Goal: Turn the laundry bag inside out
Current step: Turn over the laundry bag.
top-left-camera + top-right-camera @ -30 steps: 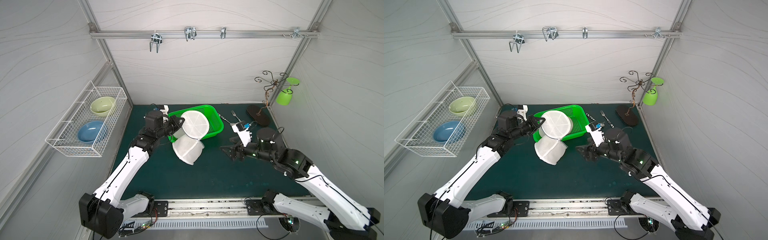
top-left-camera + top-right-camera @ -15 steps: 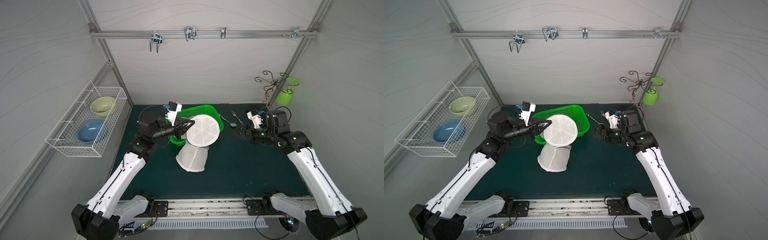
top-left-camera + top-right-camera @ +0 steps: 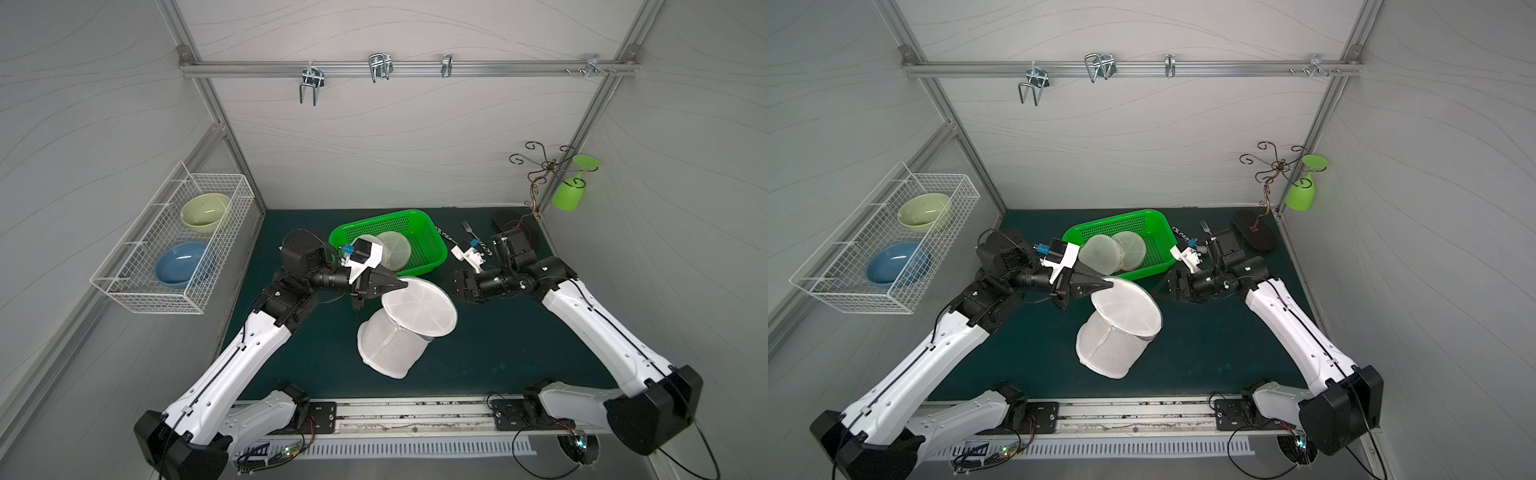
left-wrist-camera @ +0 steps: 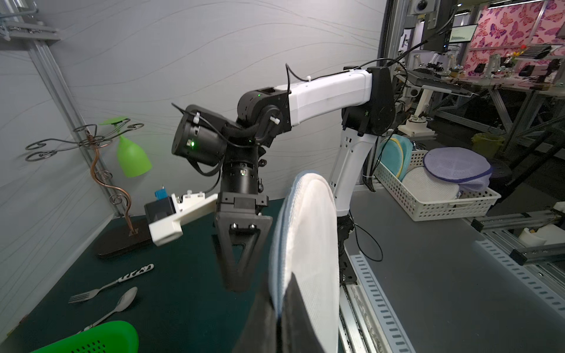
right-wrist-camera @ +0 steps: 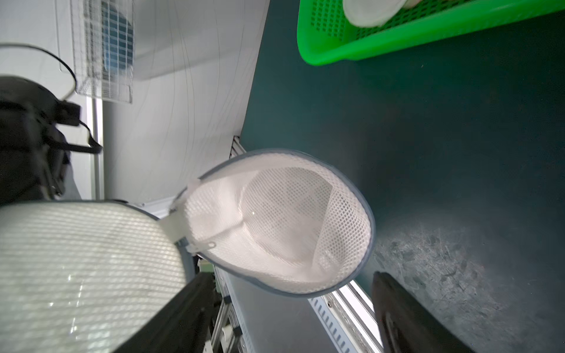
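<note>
The laundry bag (image 3: 392, 345) (white mesh, cylindrical) is found tilted over the dark mat (image 3: 498, 345), in front of the green basket (image 3: 432, 249) and between the two arms. Its round flap is raised and pinched at the rim by the left gripper (image 3: 402, 285), whose jaws are closed tight on it. The right gripper (image 3: 456, 286) is held just beside the flap, jaws spread wide, with nothing gripped. The bag's open mouth is seen ahead of its fingers (image 5: 406, 318), clear of them.

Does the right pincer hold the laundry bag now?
No, the right pincer stands open beside the laundry bag; only the left pincer grips its lid.
</note>
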Tool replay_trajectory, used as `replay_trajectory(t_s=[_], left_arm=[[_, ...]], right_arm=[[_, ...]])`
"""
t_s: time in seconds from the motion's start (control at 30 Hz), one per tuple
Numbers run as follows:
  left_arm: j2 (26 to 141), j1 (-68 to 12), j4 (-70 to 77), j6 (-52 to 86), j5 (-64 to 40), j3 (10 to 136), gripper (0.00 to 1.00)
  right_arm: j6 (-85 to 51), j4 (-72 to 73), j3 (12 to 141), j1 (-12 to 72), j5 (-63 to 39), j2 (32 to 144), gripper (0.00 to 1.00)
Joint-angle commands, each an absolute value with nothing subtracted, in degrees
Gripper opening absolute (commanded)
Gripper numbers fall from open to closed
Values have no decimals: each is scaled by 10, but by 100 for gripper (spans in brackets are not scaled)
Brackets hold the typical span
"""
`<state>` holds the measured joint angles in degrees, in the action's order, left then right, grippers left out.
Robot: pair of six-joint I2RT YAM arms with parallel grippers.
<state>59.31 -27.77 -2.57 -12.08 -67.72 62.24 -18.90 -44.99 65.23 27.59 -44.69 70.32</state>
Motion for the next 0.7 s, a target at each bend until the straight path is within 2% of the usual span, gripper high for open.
replay_trajectory(t_s=[0.0, 0.17, 0.27, 0.5, 0.67], left_arm=[[590, -285, 26, -120, -709, 663, 0], [592, -289, 32, -120, -710, 678, 0], [594, -293, 38, -119, -709, 681, 0], [589, -304, 39, -115, -706, 693, 0], [587, -309, 37, -116, -707, 695, 0]], right_arm=[[-148, -421, 626, 278, -469, 706, 84], [-137, -395, 610, 327, -471, 726, 83], [-135, -372, 608, 361, -440, 740, 81], [-153, -319, 591, 367, -383, 745, 75], [-168, -315, 602, 366, -364, 756, 84]])
